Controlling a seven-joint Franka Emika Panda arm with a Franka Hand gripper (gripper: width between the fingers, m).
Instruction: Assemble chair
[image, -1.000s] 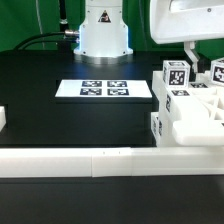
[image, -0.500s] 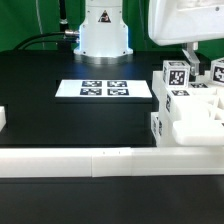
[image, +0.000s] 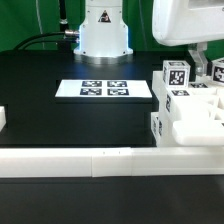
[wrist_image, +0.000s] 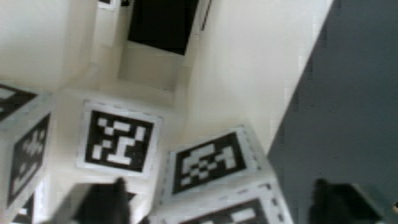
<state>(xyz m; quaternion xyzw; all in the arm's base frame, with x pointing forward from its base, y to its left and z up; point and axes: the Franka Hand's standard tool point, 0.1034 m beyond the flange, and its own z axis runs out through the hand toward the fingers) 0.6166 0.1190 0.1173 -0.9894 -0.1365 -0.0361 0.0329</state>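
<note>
The chair parts (image: 190, 112) are matte white tagged pieces clustered at the exterior view's right, with upright square-ended legs (image: 177, 74) carrying black-and-white tags. My gripper (image: 203, 58) hangs over them at the top right. In the wrist view the gripper (wrist_image: 228, 206) straddles the tagged end of a white leg (wrist_image: 210, 160). Dark fingers (wrist_image: 107, 206) stand on either side of it. A gap shows on at least one side, so the jaws are open around the leg and not clamped. A long white piece with a dark slot (wrist_image: 160, 30) runs beyond it.
The marker board (image: 104, 89) lies flat on the black table in the middle. A long low white border rail (image: 90, 160) runs along the front. The robot's base (image: 104, 30) stands at the back. A small white piece (image: 3, 118) sits at the exterior view's left edge.
The white hand has shifted slightly toward the exterior view's right above the chair parts. The parts on the table have not moved.
</note>
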